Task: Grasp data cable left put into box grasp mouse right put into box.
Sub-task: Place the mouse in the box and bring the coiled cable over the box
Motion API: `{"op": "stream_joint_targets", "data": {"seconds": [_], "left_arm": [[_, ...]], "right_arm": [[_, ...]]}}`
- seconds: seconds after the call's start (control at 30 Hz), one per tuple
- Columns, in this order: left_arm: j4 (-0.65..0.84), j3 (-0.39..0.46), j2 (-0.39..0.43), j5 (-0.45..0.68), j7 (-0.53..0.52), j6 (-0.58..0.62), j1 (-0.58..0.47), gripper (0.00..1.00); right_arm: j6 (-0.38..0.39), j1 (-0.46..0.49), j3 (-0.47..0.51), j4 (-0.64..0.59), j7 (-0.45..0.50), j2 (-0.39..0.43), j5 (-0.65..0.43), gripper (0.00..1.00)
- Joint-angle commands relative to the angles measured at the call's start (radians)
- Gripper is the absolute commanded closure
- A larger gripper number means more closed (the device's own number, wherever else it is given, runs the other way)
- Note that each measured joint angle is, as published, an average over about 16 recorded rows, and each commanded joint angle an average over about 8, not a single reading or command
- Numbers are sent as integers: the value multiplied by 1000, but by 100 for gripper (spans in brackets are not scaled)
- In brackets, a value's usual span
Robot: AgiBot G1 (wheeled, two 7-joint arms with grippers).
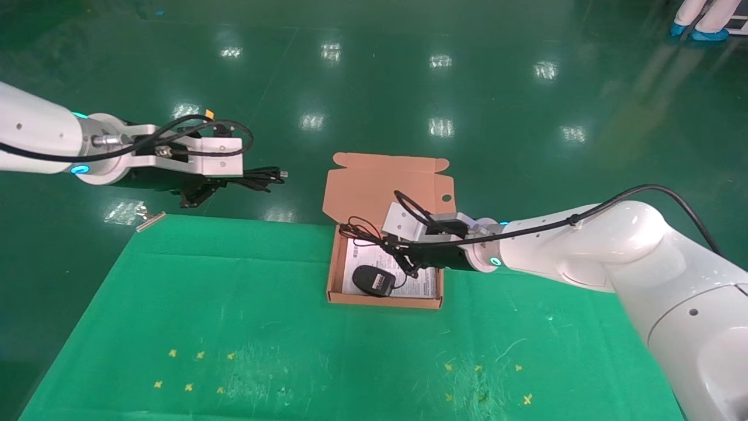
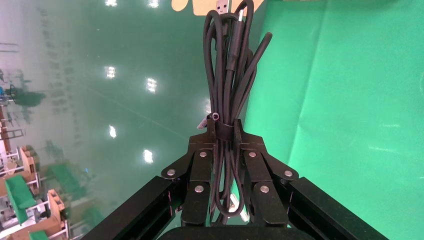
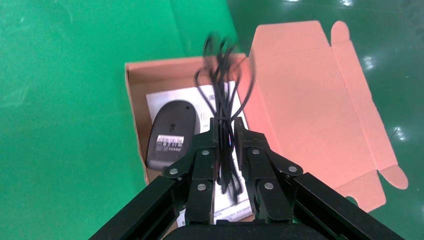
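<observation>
Left gripper (image 2: 226, 150) raised off the table's left far edge over the floor, fingers clamped on the data cable (image 2: 229, 75) bundle at its tie. Right gripper (image 3: 227, 145) above the box (image 1: 333, 266), fingers pinched on the mouse cord (image 3: 223, 87). Mouse (image 1: 374, 280) lies label-up inside the box on the leaflet (image 1: 423, 285), lid flap (image 1: 374, 181) open.

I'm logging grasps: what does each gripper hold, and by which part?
The left gripper clamps the data cable at its tied middle. The right gripper pinches the mouse's cord; the mouse lies in the box.
</observation>
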Motion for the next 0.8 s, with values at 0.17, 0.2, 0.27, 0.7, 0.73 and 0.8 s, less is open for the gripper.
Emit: {"op": "stream_joint_targets", "data": {"seconds": [0.17, 0.2, 0.27, 0.7, 0.73, 0.8], "left_arm": [[21, -7, 25, -29, 24, -40, 28, 100], [34, -10, 34, -40, 35, -55, 37, 100], [68, -16, 59, -67, 67, -88, 58, 100], [509, -79, 350, -312, 508, -282, 195, 100], [536, -83, 367, -329, 542, -294, 205, 100], [573, -88, 391, -362, 605, -317, 225, 100]], "right_arm": [[-4, -6, -8, 23, 1, 20, 2, 0], [-6, -6, -8, 26, 1, 25, 2, 0], [-9, -4, -7, 33, -2, 38, 3, 0], [-21, 43, 20, 96, -3, 238, 11, 0], [-22, 46, 22, 105, -1, 255, 11, 0], [-26, 51, 25, 127, 5, 287, 11, 0]]}}
